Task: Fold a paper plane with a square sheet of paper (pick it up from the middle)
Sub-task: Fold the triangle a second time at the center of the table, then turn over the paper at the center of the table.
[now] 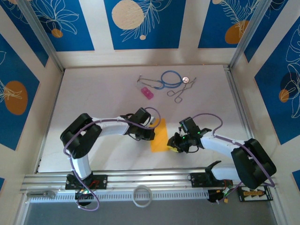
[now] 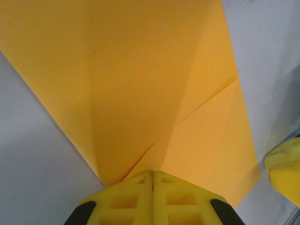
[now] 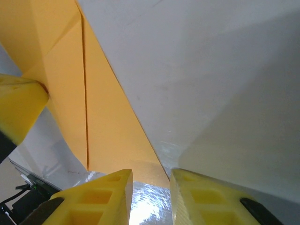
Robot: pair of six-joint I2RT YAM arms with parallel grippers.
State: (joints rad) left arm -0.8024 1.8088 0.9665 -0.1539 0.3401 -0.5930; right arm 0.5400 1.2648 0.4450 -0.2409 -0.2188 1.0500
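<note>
Top view: the folded sheet of paper (image 1: 159, 137), thin matte orange-yellow, lies on the white worktop (image 1: 108, 93) between left tool (image 1: 152, 132) and right tool (image 1: 174, 146).

Left wrist: the left tool is pinched fully closed on the sheet's creased edge. A tug could tear it.

Right wrist: the right tool stands slightly parted and empty at the sheet's pointed corner. Closing off-line may crumple it.

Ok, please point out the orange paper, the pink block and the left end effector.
orange paper (image 1: 159, 137), top view, its flat middle.
pink block (image 1: 148, 93), top view, its centre.
left end effector (image 2: 152, 174), left wrist view, where the shut fingertips meet.
</note>
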